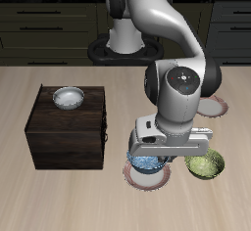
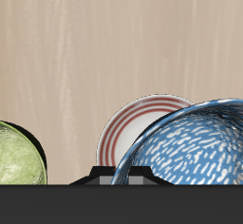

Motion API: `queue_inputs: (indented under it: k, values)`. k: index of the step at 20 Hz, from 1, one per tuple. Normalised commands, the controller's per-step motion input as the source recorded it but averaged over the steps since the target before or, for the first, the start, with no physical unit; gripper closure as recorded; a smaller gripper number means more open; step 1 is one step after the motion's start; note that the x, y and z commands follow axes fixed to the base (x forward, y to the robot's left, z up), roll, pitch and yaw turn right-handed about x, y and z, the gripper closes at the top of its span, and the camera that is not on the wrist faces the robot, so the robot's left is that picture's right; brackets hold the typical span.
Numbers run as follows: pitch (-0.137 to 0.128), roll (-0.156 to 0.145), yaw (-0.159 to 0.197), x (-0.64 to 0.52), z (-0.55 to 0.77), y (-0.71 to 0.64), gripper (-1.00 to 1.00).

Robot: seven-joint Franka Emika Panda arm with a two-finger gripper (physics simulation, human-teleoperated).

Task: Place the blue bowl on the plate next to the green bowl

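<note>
The blue bowl (image 1: 147, 162) sits directly under the gripper (image 1: 157, 153), close up against it, and over the plate (image 1: 149, 177) near the table's front edge. In the wrist view the blue bowl (image 2: 190, 147) fills the space nearest the camera, its mottled blue-and-white inside overlapping the plate (image 2: 133, 123), whose reddish-pink rings and pale centre show beyond it. Whether the bowl already rests on the plate or hangs just above it cannot be told from either view.

The gripper's fingers are barely visible: the arm's wrist housing covers them in the exterior view, and in the wrist view only their tips and a dark band of the gripper body appear, with the bowl's rim running into it. So I cannot tell whether the jaws are spread or pinching the bowl's rim.

The green bowl (image 1: 205, 164) stands just beside the plate, on the table, apart from the blue bowl. In the wrist view the green bowl (image 2: 17, 157) is cut off by the frame edge and only part of its yellow-green side shows.

A second plate (image 1: 215, 107) lies farther back from the green bowl, partly hidden behind the arm. A dark wooden cabinet (image 1: 67, 127) stands beside the first plate, with a whitish-grey bowl (image 1: 69, 98) on its top. No writing or labels can be read anywhere.
</note>
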Motion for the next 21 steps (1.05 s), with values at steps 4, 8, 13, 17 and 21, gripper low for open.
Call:
queue_inputs:
  k: [4,8,13,17,21]
  values:
    - [0.046,-0.006,-0.014,-0.03,-0.17,-0.02,1.00]
    - [0.067,-0.039,0.002,-0.12,-0.11,0.00,-1.00]
    - [-0.011,0.030,-0.002,-0.14,0.11,0.05,-1.00]
    - [-0.019,0.012,0.022,-0.12,0.06,0.07,-1.00]
    - [-0.045,0.031,-0.024,-0.18,0.25,0.04,-1.00]
